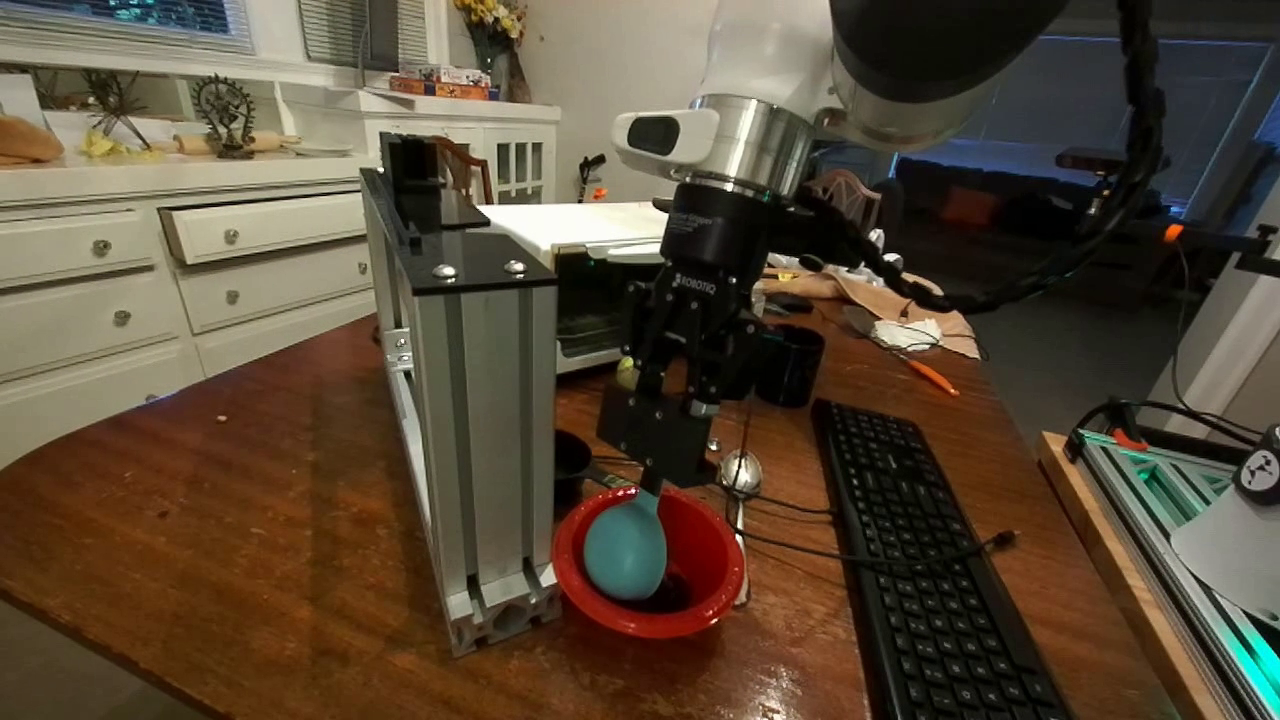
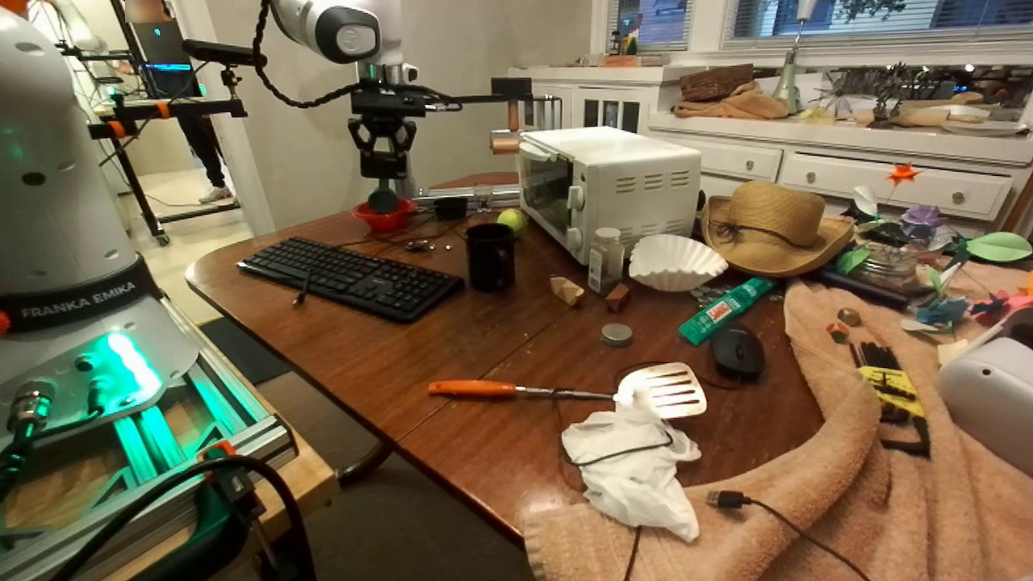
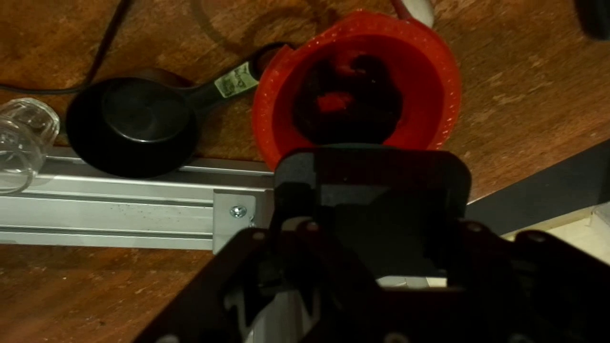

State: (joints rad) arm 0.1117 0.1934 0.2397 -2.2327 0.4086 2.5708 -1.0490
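My gripper (image 1: 672, 396) is shut on a black block (image 1: 655, 436) that serves as the handle of a teal spoon (image 1: 622, 550). The spoon's rounded head hangs down inside a red bowl (image 1: 703, 612), its back turned to the camera; whether it touches the bowl cannot be made out. Dark contents (image 3: 352, 107) lie at the bowl's bottom in the wrist view. There the block hides nearly all of the spoon head. Seen from afar in an exterior view, the block (image 2: 384, 166) and teal head (image 2: 384, 201) stand above the red bowl (image 2: 387, 222).
An aluminium frame (image 1: 500, 420) rises close beside the bowl. A black measuring cup (image 3: 138, 119) and a clear glass (image 3: 24, 143) are near it. A metal spoon (image 1: 741, 476), keyboard (image 1: 925, 550), black mug (image 2: 490, 262) and white toaster oven (image 2: 629, 181) share the table.
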